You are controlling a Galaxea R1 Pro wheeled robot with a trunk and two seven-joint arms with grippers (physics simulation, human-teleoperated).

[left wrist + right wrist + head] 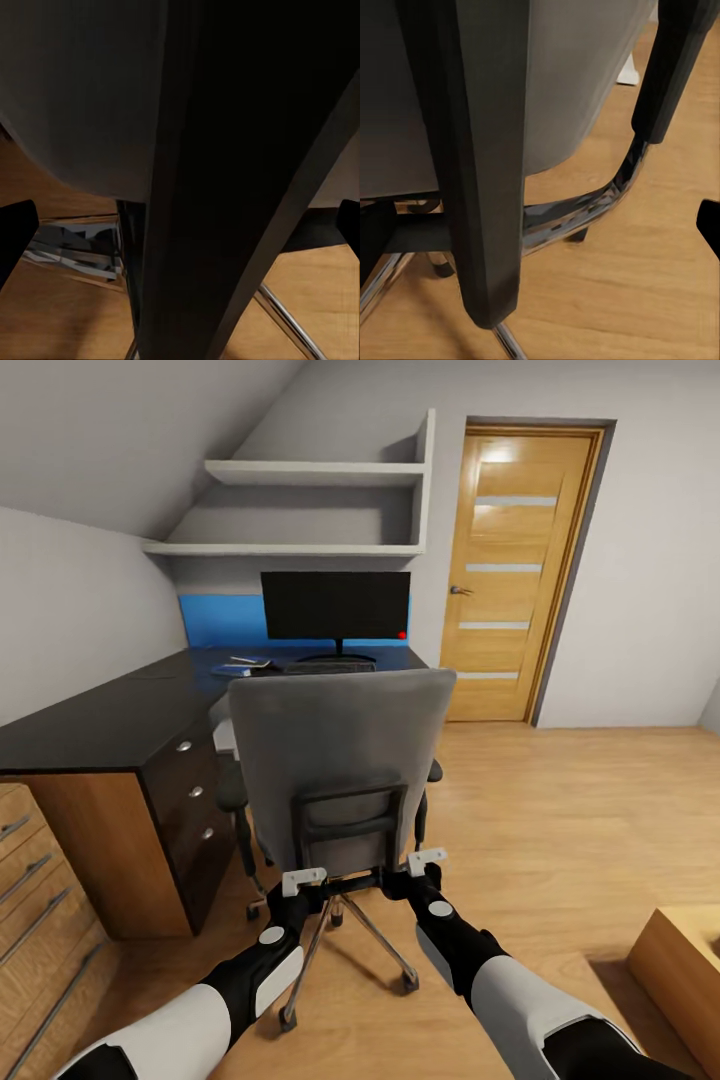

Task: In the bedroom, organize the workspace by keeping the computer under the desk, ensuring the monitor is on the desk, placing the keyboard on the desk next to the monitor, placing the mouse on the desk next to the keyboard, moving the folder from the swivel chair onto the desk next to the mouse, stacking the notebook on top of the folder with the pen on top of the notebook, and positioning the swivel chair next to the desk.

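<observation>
The grey swivel chair (340, 740) faces the black desk (110, 715), its back toward me. The monitor (336, 605) stands at the desk's far end with the keyboard (328, 667) in front of it; a flat bluish item (245, 663) lies left of the keyboard. My left gripper (303, 882) and right gripper (427, 860) are low behind the chair, at its black back frame (350, 825). Both are open. In each wrist view the frame bar (217, 187) (487, 150) stands between the spread fingers (13, 236) (709, 225). The chair's seat is hidden.
Desk drawers (190, 800) and a wooden dresser (40, 900) line the left. A pale object (225, 738) shows under the desk beside the chair. A wooden door (520, 570) is at the back right, a low wooden piece (680, 960) at the lower right, open floor (560, 810) between.
</observation>
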